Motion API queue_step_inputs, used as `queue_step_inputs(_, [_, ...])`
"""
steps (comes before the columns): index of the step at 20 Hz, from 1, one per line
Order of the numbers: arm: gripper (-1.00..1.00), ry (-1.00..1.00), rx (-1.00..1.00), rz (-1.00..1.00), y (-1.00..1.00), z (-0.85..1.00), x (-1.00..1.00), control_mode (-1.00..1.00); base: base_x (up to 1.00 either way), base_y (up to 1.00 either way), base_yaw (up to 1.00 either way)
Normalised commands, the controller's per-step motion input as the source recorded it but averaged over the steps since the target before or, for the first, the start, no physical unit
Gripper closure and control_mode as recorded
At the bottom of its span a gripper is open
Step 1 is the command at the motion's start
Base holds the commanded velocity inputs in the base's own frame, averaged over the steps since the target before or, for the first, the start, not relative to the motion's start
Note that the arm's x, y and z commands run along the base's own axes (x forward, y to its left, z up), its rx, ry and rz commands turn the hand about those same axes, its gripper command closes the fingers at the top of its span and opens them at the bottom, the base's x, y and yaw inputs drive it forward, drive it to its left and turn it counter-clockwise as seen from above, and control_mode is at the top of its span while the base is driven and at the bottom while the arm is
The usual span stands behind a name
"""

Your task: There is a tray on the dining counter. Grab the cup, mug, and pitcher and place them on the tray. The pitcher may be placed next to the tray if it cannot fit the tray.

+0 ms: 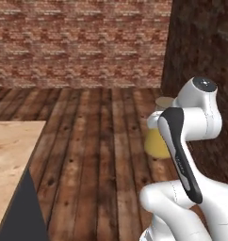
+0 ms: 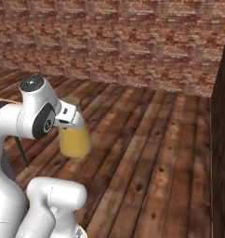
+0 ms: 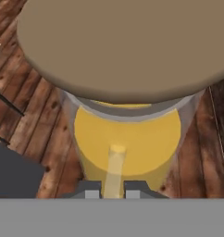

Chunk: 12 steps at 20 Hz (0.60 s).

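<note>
My gripper [image 3: 113,192] is shut on the pitcher [image 3: 127,139], a clear glass carafe of orange-yellow juice, just under its round tan lid [image 3: 127,46]. The pitcher [image 2: 75,139] hangs upright in the air over the wooden floor, close in front of the arm. In the left base view the arm hides most of the pitcher [image 1: 155,143]. A corner of the light tan dining counter [image 1: 12,155] shows at the lower left. The tray, cup and mug are out of view.
Dark wooden floorboards [image 1: 97,141] stretch ahead to a red brick wall [image 1: 83,42]. A dark wall [image 2: 222,153] stands on the right. A dark grey panel [image 1: 22,212] drops from the counter's edge at the lower left.
</note>
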Motion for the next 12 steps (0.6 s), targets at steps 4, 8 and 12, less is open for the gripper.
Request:
queue_step_inputs(4, [1.00, 0.00, 0.00, 0.00, 0.00, 0.00, 0.00, 1.00, 0.99, -0.39, 0.26])
queue_step_inputs(8, [1.00, 0.00, 0.00, 0.00, 0.00, 0.00, 0.00, 1.00, 0.99, -0.69, 0.21])
queue_step_inputs(12, [1.00, 0.00, 0.00, 0.00, 0.00, 0.00, 0.00, 1.00, 0.98, -0.83, 0.17])
